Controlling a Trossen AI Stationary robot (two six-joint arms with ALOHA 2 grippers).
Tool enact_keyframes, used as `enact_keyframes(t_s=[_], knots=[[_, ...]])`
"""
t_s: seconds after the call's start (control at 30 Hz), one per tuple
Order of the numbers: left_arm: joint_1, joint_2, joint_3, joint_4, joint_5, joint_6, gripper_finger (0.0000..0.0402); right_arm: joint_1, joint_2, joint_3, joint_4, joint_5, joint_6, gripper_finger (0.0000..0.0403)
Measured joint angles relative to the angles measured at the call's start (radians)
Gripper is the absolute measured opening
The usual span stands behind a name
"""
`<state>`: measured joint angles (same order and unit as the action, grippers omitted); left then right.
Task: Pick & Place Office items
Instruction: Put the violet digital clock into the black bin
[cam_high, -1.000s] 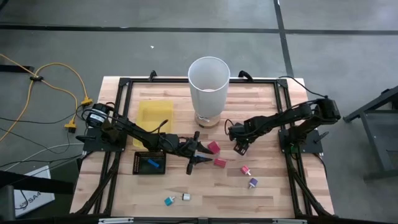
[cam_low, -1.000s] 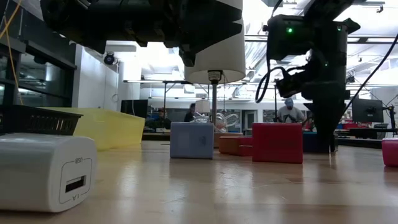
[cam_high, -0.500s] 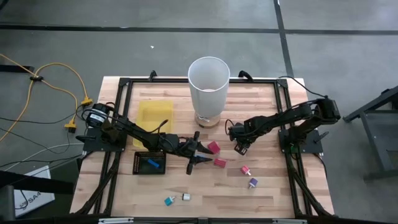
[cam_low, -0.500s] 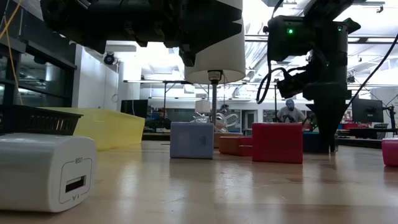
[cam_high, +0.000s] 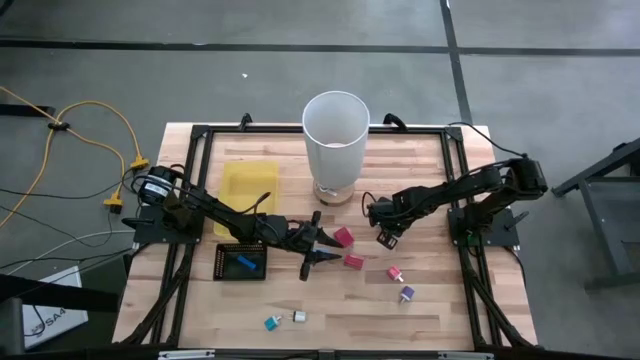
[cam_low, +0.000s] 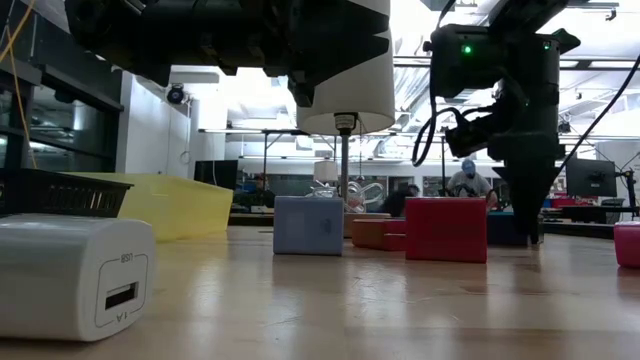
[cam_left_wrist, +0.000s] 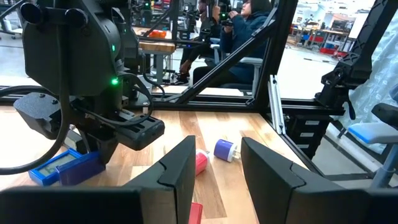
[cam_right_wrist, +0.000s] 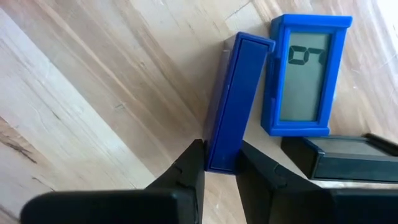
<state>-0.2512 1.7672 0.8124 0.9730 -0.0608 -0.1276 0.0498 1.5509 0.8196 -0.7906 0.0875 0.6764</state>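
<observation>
Right wrist view: right gripper (cam_right_wrist: 221, 163) down at tabletop (cam_right_wrist: 93, 93), fingers pinching thin dark-blue block (cam_right_wrist: 233, 99) by its end. Block lies just beside blue framed piece with grey display (cam_right_wrist: 305, 74), right of centre on tabletop, right of white lamp (cam_high: 336, 140).

Step in hand: grasp of one office item, apparently just made. Next move likely calls for straight lift clear of neighbouring piece, then carry to a container.

Left gripper (cam_left_wrist: 214, 171) hovers near red blocks (cam_high: 343, 237) at centre, fingers part spread, nothing held.
</observation>
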Motion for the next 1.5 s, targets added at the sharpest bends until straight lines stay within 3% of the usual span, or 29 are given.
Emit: enact_keyframes(t_s=[0.4, 0.87, 1.23, 1.5], knots=[[0.0, 0.0, 0.0, 0.0, 0.0, 0.0, 0.0124, 0.022, -0.09, 0.0, 0.003, 0.029, -0.084, 0.0055], [0.0, 0.0, 0.0, 0.0, 0.0, 0.0, 0.0124, 0.193, -0.332, 0.0, 0.114, 0.044, -0.193, 0.0054], [0.0, 0.0, 0.0, 0.0, 0.0, 0.0, 0.0124, 0.365, -0.354, -0.002, 0.285, 0.055, -0.32, 0.0055], [0.0, 0.0, 0.0, 0.0, 0.0, 0.0, 0.0124, 0.422, -0.354, 0.0, 0.435, 0.097, -0.385, 0.0055]])
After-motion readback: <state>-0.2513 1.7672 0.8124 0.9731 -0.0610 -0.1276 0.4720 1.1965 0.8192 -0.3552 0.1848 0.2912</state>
